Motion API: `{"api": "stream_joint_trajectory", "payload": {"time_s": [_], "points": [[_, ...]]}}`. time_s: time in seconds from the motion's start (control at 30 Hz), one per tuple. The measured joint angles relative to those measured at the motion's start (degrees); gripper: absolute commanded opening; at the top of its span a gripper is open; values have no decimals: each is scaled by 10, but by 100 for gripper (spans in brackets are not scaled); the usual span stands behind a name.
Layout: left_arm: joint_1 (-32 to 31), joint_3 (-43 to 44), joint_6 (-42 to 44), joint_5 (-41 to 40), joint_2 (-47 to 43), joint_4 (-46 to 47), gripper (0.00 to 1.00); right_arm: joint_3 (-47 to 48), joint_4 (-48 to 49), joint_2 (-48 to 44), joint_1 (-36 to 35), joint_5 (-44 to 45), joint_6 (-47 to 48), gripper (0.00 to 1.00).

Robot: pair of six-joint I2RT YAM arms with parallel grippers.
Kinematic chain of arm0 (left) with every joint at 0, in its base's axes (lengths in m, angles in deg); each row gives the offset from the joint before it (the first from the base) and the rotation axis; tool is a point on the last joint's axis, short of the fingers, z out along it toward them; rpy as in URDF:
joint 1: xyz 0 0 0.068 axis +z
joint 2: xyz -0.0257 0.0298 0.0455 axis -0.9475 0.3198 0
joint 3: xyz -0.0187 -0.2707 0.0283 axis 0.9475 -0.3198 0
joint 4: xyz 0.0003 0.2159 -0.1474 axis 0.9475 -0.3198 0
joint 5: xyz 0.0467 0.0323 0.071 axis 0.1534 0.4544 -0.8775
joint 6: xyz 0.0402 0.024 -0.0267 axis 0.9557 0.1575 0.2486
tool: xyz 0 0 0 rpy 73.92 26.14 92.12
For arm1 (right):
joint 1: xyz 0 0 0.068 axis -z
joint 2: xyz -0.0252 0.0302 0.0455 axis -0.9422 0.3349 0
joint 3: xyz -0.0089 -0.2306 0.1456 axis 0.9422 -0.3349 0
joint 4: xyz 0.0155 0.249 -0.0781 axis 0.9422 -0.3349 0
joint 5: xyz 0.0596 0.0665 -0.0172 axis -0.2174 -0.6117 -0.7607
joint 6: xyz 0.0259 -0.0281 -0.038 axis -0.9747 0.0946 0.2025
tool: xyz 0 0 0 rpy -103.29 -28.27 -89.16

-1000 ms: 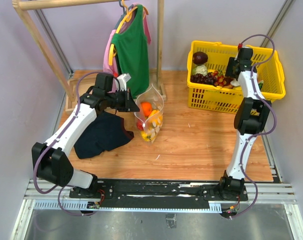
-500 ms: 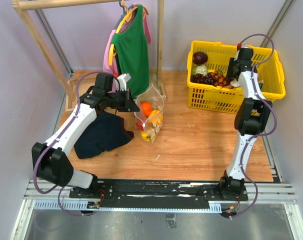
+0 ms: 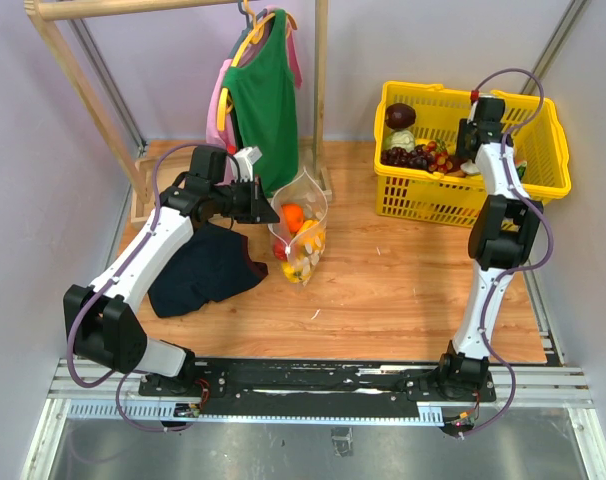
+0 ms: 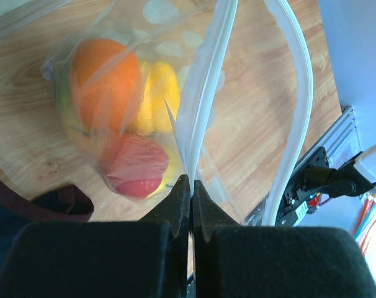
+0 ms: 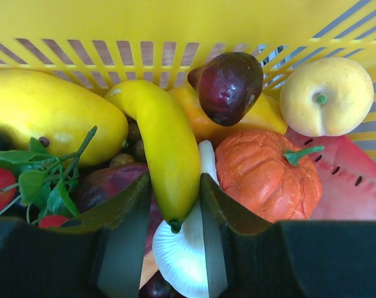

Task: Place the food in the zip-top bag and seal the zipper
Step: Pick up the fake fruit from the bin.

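the zip-top bag [image 3: 301,235] stands propped on the wooden desk [image 3: 383,290], just in front of the hanging green shirt [image 3: 263,100] and beside the navy cloth [image 3: 208,270]. its mouth is open at the top. through the clear, dotted plastic the left wrist view shows an orange [image 4: 107,74], a yellow piece [image 4: 158,93] touching it, and a red piece [image 4: 135,164] below them. they sit together in the bottom of the bag.

the left pincer [image 4: 191,186] is closed tight on one lip of the bag, its two pads pressed together on the zipper [image 4: 203,105]. the other lip curves away to the side, apart from the held one, so the strip is not sealed.

the right pincer [image 5: 174,180] is well apart from the bag, down inside the yellow basket [image 5: 175,25] at the far right of the desk. its fingers are closing around the lower end of a yellow banana [image 5: 163,143], not yet clamped on it. the banana lies on a white ribbed piece [image 5: 179,261]. an orange pumpkin [image 5: 265,174] sits just beside it, a dark purple fruit [image 5: 228,87] behind it, and a large yellow fruit [image 5: 51,124] on its other side.
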Motion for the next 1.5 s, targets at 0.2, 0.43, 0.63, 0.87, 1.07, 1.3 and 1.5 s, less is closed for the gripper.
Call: {"api": "stream_joint_trajectory", "payload": {"time_s": [0.2, 0.43, 0.63, 0.87, 1.07, 1.3, 1.5], "points": [[0, 0, 0, 0, 0, 0, 1, 6, 0, 4, 0, 5, 9, 14], [0, -2, 0, 0, 0, 1, 0, -5, -2, -24, -1, 6, 11, 1], [0, -3, 0, 3, 0, 1, 0, -37, -2, -106, -7, 9, 11, 1], [0, -3, 0, 6, -3, 3, 0, -116, 35, -225, -27, 23, 13, 1], [0, -3, -1, 7, -9, 5, 1, -183, 58, -304, -52, 61, 25, 1], [0, -5, -1, 8, -12, 7, 0, -244, 79, -391, -105, 127, 46, 1], [0, -8, -2, 9, -14, 9, 1, -275, 90, -457, -132, 143, 57, 1]]}}
